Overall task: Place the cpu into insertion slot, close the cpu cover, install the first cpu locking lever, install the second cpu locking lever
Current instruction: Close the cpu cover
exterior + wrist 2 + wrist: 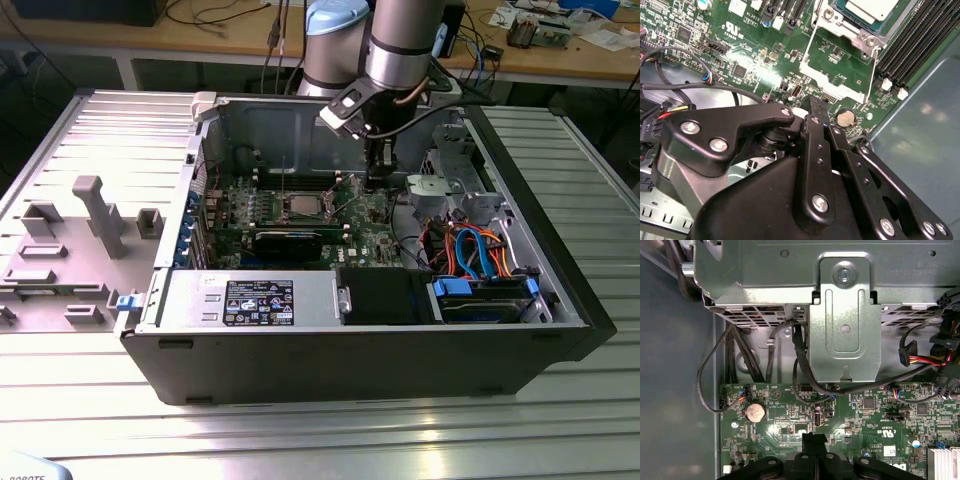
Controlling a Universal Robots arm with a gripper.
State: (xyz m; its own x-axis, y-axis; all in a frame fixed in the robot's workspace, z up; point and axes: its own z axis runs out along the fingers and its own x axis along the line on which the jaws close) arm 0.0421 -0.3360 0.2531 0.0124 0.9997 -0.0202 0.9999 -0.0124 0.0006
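The cpu (300, 206) shows its silver-grey top inside the insertion slot (284, 210) on the green motherboard (355, 225). In the second wrist view the cpu (875, 7) lies with the silvery cpu cover (856, 29) swung open away from it. The cover's two thin side arms slant out over the board beside it. My gripper (377, 178) hangs over the board on the exterior view's right of the slot, apart from it. Its black fingers (817, 107) (815, 439) are shut on nothing, just above the board near a coin cell (754, 412).
The open case (560, 290) walls the board in. A grey metal bracket (845, 325) and black cables (800, 365) lie beyond the fingertips. Drive bays with orange and blue cables (470, 250), a black expansion card (290, 240) and memory slots (917, 40) crowd the board.
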